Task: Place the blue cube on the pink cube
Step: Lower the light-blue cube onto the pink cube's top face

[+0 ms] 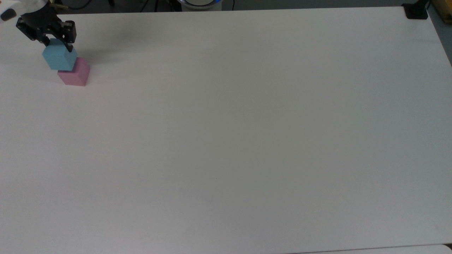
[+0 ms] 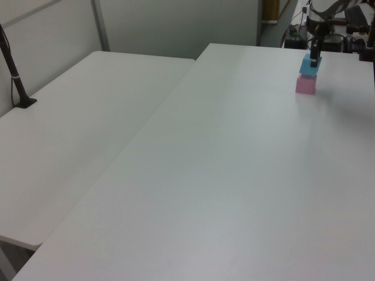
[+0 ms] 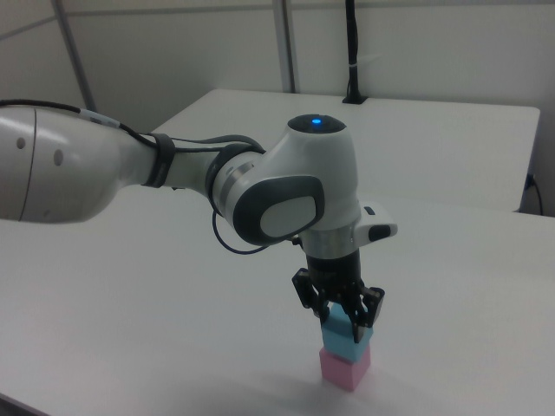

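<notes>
The pale pink cube (image 1: 75,75) (image 2: 305,85) (image 3: 344,370) stands on the white table (image 1: 226,134) near the top view's far left corner. The sky-blue cube (image 1: 59,59) (image 2: 309,66) (image 3: 347,341) is directly over it, turned a little relative to it, and in the right view its underside seems to touch the pink top. My gripper (image 1: 58,45) (image 2: 314,59) (image 3: 343,319) points straight down and is shut on the blue cube, one black finger on each side.
A black post base (image 1: 416,10) sits at the top view's far right corner. A second white table (image 2: 76,123) with a black post (image 2: 14,73) adjoins in the left view. My white arm (image 3: 156,173) reaches in from the right view's left.
</notes>
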